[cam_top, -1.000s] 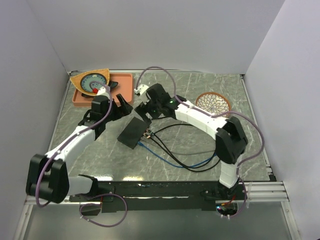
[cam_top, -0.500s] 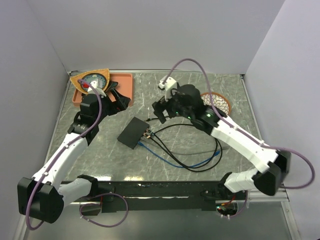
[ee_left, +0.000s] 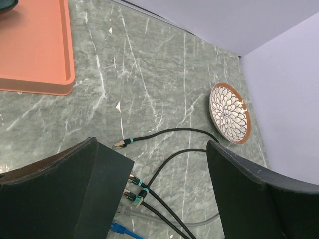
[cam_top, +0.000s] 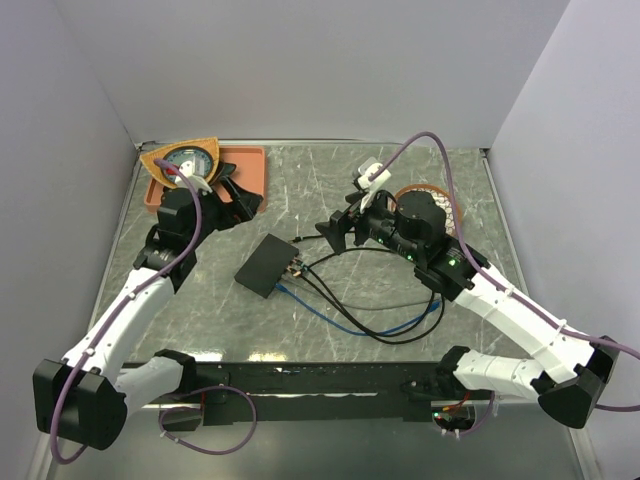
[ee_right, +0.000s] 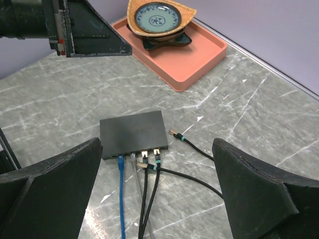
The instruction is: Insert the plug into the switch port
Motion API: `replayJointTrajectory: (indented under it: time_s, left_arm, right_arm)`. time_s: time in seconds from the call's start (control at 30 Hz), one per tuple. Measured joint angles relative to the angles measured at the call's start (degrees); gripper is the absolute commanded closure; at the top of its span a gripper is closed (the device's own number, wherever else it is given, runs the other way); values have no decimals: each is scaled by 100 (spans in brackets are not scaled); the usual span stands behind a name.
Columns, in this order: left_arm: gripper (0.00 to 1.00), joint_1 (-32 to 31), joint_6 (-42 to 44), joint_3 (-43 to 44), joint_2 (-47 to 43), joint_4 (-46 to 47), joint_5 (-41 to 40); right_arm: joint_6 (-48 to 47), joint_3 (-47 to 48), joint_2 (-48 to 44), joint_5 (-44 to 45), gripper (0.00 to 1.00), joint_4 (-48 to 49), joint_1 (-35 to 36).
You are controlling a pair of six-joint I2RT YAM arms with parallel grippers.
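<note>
On a grey-green marbled table between two robot arms lies a flat black switch (ee_right: 133, 132), and one loose plug (ee_right: 173, 133) rests on the table just beside the switch's right corner, touching nothing but its own black cable. The switch port (ee_right: 162, 148) it should enter is in the row along the edge facing the right arm, but a free socket is too small to make out. The left gripper (ee_left: 150, 147) hovers near the tray with its jaws spread wide and holds nothing. The right gripper (ee_right: 157, 144) hangs to the right of the switch, also wide open and empty. The plug lies flat and is small, so a pinch could seize it crooked and jam it at the socket mouth. The switch looks light and may slide if pushed unbraced. Fingers could also snag or unseat the crowded neighbouring cables. Counted: two grippers, one switch, two loose plugs, four cables already plugged in (one blue, one grey, two black), one orange tray (ee_right: 199, 62) bearing a stack of dishes (ee_right: 160, 19), and one flower-patterned plate (ee_left: 229, 113).
</note>
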Motion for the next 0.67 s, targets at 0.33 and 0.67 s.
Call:
replayJointTrajectory:
  time_s: [0.33,0.67]
  left_arm:
    - [4,-2,42,-9,-326,26,22]
    - [4,-2,109,-450,-949,151,-442]
  right_arm:
    - [149,-76,-81,-295,1,249,0]
    - [44,-1405,-870,-667,1,1574,2]
